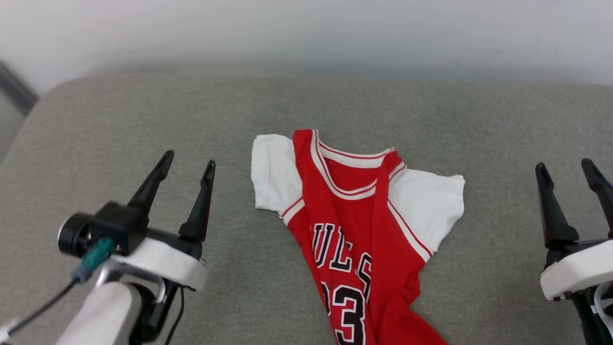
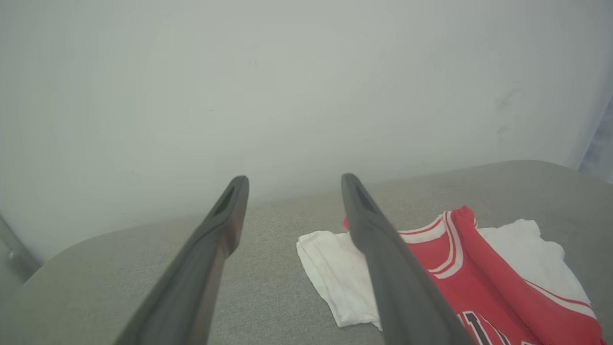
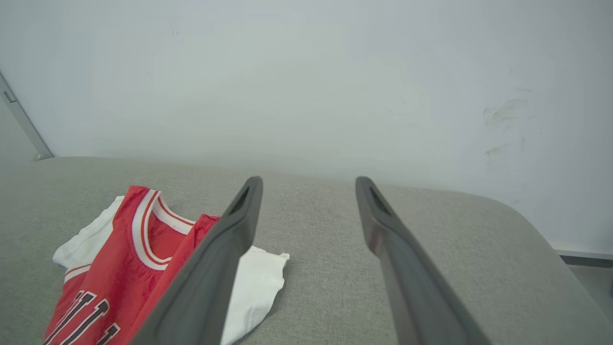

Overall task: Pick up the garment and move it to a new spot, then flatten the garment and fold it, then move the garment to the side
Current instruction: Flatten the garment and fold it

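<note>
A red basketball-style jersey (image 1: pixel 354 215) of smooth knit, with white short sleeves and red-and-white striped trim, lies on a grey, coarse-woven padded surface (image 1: pixel 143 120) with rounded corners. In the head view it sits at the centre and runs down toward 6 o'clock, with the neckline at 12 o'clock. The sleeves spread flat toward 10 and 3 o'clock. The red body is pinched narrow and creased, with a fold running down its right side. That fold swallows part of the black, white-outlined lettering, so the word and the number below it read only in part. The hem is cut off by the picture's lower edge.

The left gripper (image 1: pixel 188 160), with two long, dark, tapering fingers on a white housing, hangs at 8 o'clock, well apart from the jersey. Its jaws are spread and empty. The right gripper (image 1: pixel 565 165) stands at 4 o'clock, partly cut off by the edge, also spread wide and grasping nothing.

In the left wrist view, the left gripper (image 2: pixel 294 178) frames bare fabric, and one finger hides part of the jersey (image 2: pixel 479 278) at 4 o'clock. In the right wrist view, the right gripper (image 3: pixel 309 181) gapes over the surface, with the jersey (image 3: pixel 124 258) at 8 o'clock. A plain pale wall (image 1: pixel 306 28) rises behind, faintly scuffed.
</note>
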Available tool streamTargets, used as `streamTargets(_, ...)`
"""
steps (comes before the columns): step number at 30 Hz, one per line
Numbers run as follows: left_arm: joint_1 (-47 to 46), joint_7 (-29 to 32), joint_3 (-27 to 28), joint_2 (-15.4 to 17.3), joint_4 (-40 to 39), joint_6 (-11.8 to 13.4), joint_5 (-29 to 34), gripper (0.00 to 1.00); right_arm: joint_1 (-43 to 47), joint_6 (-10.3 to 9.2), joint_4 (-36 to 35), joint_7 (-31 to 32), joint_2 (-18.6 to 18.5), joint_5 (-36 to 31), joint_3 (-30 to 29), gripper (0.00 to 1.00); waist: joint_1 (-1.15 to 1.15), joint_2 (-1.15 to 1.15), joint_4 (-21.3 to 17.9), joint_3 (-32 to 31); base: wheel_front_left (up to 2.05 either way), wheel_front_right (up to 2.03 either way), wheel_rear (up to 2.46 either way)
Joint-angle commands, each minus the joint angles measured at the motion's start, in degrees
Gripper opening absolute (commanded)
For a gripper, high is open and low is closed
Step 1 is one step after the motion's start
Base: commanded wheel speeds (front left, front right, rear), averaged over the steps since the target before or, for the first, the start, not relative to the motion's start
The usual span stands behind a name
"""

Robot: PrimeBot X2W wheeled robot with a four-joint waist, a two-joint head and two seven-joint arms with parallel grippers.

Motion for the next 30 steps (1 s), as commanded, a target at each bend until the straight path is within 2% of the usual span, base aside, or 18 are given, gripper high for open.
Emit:
streamTargets(1, -1.11, 0.79, -0.28, 0.47, 0.06, -0.66, -0.45, 1.00, 0.42, -0.02, -0.16, -0.49, 0.40, -0.46, -0.13, 1.00, 0.00, 0.00, -1.71, 1.76, 0.00, 0.00, 0.00)
streamTargets(6, -10.71, 12.85, -1.55, 5.87, 1.32, -7.57, -3.74, 1.00, -0.03, -0.02, -1.43, -2.51, 2.44, -1.20, -1.83, 1.00, 0.00, 0.00, -4.77, 6.04, 0.00, 0.00, 0.00)
streamTargets(11, -22.47, 27.64, -3.90, 11.03, 3.59, -10.47, -9.06, 1.00, -0.75, -0.02, -2.43, -4.36, 4.01, -2.08, -1.43, 1.00, 0.00, 0.00, -8.07, 10.47, 0.00, 0.00, 0.00)
streamTargets(15, -30.87, 40.95, -6.99, 15.31, 5.28, -10.85, -16.21, 1.00, -1.38, -0.02, -2.60, -5.68, 5.07, -2.52, -0.85, 1.00, 0.00, 0.00, -11.02, 14.23, 0.00, 0.00, 0.00)
streamTargets(20, -37.71, 53.36, -10.30, 20.37, 8.22, -10.93, -23.09, 1.00, -1.79, -0.02, -1.14, -7.58, 5.81, -2.08, -0.17, 1.00, 0.00, 0.00, -14.53, 17.81, 0.00, 0.00, 0.00)
streamTargets(26, -40.93, 62.86, -12.74, 23.89, 13.05, -10.94, -26.59, 1.00, -2.28, -0.02, 1.56, -10.12, 5.99, -0.35, 0.15, 1.00, 0.00, 0.00, -17.49, 20.35, 0.00, 0.00, 0.00)
streamTargets(30, -41.57, 64.47, -12.37, 24.29, 15.46, -10.71, -27.65, 1.00, -2.49, -0.03, 3.26, -11.46, 5.97, 0.77, 0.68, 1.00, 0.00, 0.00, -18.80, 21.68, 0.00, 0.00, 0.00)
